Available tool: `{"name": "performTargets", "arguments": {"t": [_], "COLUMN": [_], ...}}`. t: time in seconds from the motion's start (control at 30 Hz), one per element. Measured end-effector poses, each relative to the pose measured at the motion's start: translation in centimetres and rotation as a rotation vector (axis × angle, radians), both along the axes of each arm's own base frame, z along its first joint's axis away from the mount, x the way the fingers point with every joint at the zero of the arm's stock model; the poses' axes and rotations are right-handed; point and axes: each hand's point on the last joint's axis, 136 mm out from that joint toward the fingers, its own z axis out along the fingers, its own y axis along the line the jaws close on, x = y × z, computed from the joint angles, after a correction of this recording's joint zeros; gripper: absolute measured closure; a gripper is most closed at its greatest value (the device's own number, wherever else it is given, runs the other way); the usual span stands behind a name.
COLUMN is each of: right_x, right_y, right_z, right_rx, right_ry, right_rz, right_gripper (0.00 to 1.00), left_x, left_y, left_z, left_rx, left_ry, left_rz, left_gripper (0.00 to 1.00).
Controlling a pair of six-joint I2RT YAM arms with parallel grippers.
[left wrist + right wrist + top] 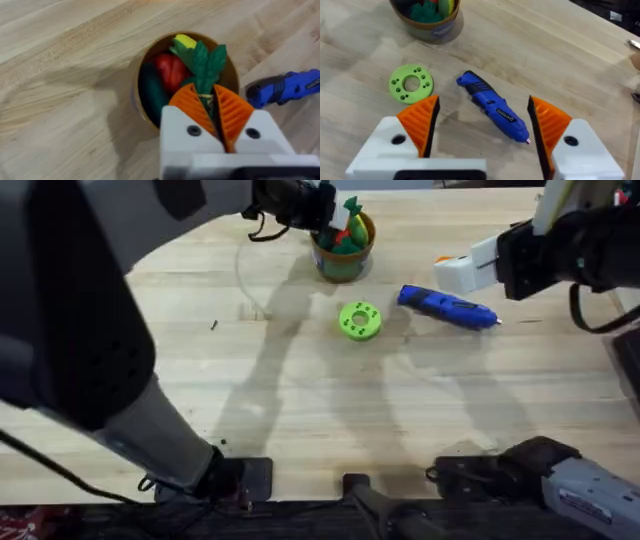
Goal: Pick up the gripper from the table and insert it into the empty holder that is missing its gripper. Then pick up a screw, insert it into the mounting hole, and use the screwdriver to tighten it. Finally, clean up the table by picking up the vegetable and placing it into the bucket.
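The left arm rises large under the camera and reaches far across the table, its gripper (216, 112) hanging straight over the bucket (343, 248) with the orange pads (190, 107) pinched on the vegetable (206, 67), whose leafy end pokes out just past the fingertips above the red and yellow toys in the cup. Between the two grippers, the green disc (360, 320) lies on the table (300, 400) near the bucket. The right arm comes in low from the side, its gripper (482, 122) spread wide and empty, with the screwdriver (492, 106) lying flat between and just beyond its fingers.
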Motion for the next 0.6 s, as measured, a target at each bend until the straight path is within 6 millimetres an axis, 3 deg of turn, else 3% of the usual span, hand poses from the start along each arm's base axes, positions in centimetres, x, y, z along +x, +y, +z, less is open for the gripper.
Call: {"name": "performTargets", "arguments": {"t": [0.2, 0.3, 0.33, 0.5, 0.6], "right_x": [0.0, 0.0, 0.0, 0.0, 0.1], "right_y": [0.0, 0.0, 0.0, 0.0, -0.4], "right_z": [0.0, 0.0, 0.0, 0.0, 0.1], "right_rx": [0.0, 0.0, 0.0, -0.001, -0.015], "right_ry": [0.0, 0.0, 0.0, 0.0, -0.007], "right_rz": [0.0, 0.0, 0.0, 0.0, -0.016], "right_gripper": [0.026, 0.026, 0.026, 0.026, 0.026], "left_x": [0.3, 0.1, 0.1, -1.1, -2.8], "left_y": [0.1, 0.2, 0.2, 1.3, 2.8], "left_z": [-0.8, -1.0, -1.0, -0.8, 1.0], "left_rx": [0.001, 0.002, 0.002, 0.014, 0.023], "left_ry": [0.012, 0.025, 0.031, 0.08, 0.111], "left_rz": [0.007, 0.009, 0.012, 0.028, 0.048], "left_gripper": [0.512, 0.103, 0.04, 0.015, 0.015]}}
